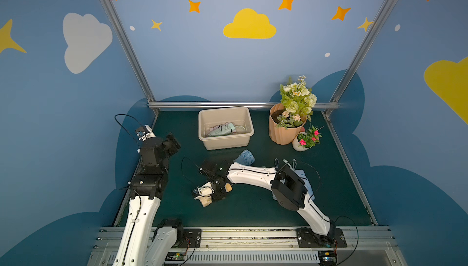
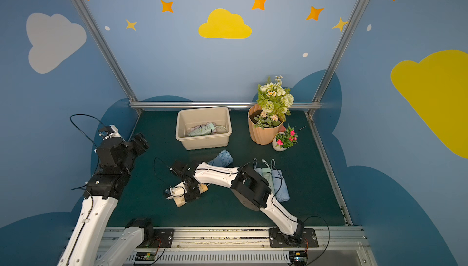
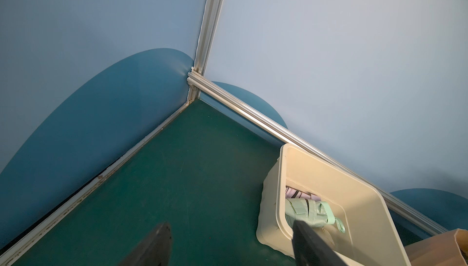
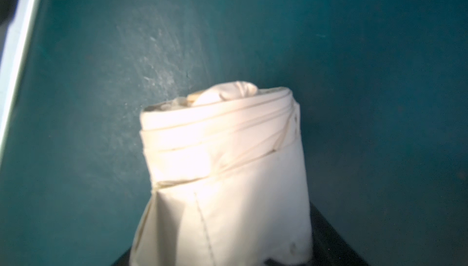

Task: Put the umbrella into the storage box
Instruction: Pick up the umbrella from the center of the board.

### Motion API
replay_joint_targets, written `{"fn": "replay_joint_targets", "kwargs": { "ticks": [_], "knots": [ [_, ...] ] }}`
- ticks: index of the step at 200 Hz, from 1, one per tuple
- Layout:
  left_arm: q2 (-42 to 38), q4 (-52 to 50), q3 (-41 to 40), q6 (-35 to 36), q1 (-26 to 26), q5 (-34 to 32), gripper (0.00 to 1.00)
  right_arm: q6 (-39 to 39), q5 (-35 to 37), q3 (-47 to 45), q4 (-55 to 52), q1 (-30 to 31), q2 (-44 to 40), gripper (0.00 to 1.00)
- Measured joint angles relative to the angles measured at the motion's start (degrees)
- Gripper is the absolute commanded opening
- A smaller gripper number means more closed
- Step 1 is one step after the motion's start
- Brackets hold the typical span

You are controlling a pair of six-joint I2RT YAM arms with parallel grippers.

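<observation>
Now right claw is closing on cream umbrella (rolled, strapped).

Left arm, white shell with black joints: raised on its own side, elbow folded, wrist held high.
Left gripper, black parallel fingers: spread wide, nothing between them.
Right arm, same make: elbow bent, forearm stretched low toward the middle.
Right gripper: pointing down, jaws flanking a cream folded fabric umbrella. From where I stand, firm contact is hard to judge.

Beige storage box, mint-green umbrella, cream umbrella, dark green table.
</observation>
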Motion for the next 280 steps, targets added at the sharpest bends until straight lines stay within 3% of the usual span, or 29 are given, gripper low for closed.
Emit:
{"fn": "replay_joint_targets", "kwargs": {
  "ticks": [77,129,185,280],
  "knots": [
    [1.68,0.96,0.50,0.76,0.17,-0.42,0.80,-0.52,2.10,-4.55,5.20,0.00,-6.54,0.51],
    [2.36,2.67,1.18,2.67,0.59,-1.90,0.81,-3.87,8.52,-6.56,9.40,-0.22,-12.68,0.51],
    [-0.20,2.60,1.18,2.36,1.03,-8.83,0.80,-7.82,14.75,-7.56,9.86,-2.45,-16.70,0.50],
    [-3.39,-0.17,-5.01,-6.54,1.29,-12.24,0.80,-14.03,19.04,0.48,9.92,-11.56,-18.18,0.50]
  ]
}}
